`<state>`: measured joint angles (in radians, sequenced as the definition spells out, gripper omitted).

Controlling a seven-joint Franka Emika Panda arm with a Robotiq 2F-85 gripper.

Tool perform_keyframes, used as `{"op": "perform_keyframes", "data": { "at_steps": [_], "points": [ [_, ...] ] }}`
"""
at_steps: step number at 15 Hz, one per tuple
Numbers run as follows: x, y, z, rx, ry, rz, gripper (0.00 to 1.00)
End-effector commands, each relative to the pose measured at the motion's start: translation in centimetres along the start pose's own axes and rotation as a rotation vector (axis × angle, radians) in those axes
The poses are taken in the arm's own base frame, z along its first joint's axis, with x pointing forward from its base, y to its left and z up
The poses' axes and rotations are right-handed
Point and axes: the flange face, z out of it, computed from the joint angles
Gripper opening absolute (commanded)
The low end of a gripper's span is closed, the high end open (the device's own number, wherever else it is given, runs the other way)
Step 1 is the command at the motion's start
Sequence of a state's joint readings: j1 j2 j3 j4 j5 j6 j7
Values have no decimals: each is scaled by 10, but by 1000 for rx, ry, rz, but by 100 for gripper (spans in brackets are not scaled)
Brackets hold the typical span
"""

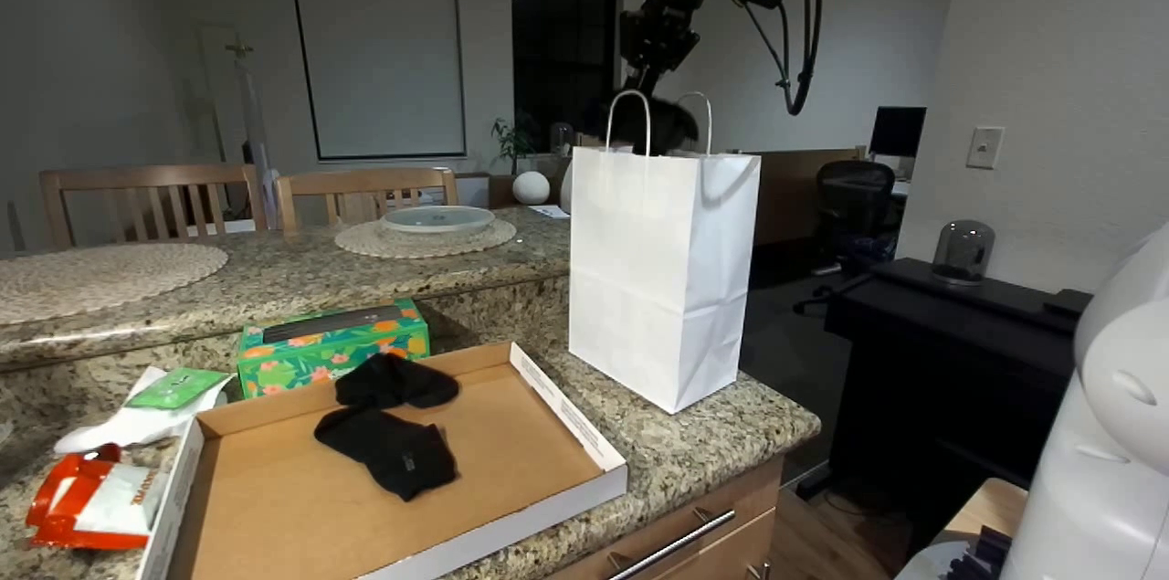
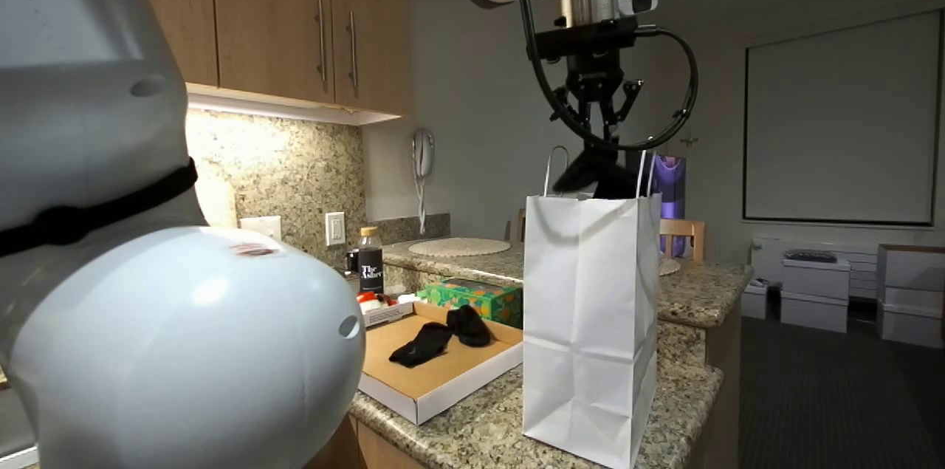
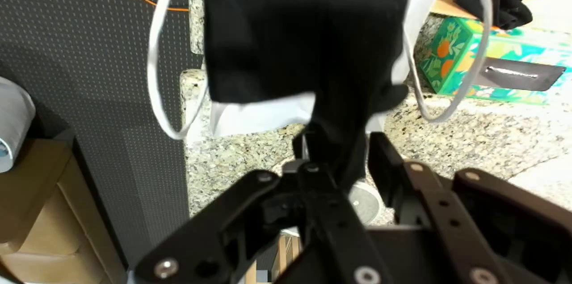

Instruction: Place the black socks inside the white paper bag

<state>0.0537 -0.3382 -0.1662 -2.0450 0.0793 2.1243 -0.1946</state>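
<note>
Granite-topped bench [image 1: 703,438], white paper bag [image 1: 630,279] upright by its end edge. I have the tool [image 3: 342,143] pinched on black socks [image 3: 308,51] hanging at the bag's mouth; two other socks [image 1: 379,425] lie in a cardboard tray [image 1: 265,507] by the front edge.

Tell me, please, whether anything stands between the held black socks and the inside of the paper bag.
Nothing visible does: the black socks hang from the gripper at the mouth of the white paper bag, between its upright handles, which might snag them.
</note>
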Motion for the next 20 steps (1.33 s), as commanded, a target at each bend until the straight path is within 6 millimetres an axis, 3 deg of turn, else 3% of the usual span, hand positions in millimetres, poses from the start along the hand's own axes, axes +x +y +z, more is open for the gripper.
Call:
{"op": "perform_keyframes", "data": {
  "at_steps": [1,3,6,8,9,11,14,17,20],
  "points": [
    [12,-12,-20,-38,10,-25,62],
    [26,-30,-45,-44,53,-36,75],
    [39,-83,-89,-66,139,-115,94],
    [39,-129,-100,-84,141,-196,100],
    [38,-154,-96,-84,118,-243,100],
    [31,-204,-80,-44,59,-351,100],
    [22,-261,-40,3,12,-461,100],
    [11,-290,13,36,-27,-503,100],
    [-9,-305,69,40,3,-508,100]
  ]
}}
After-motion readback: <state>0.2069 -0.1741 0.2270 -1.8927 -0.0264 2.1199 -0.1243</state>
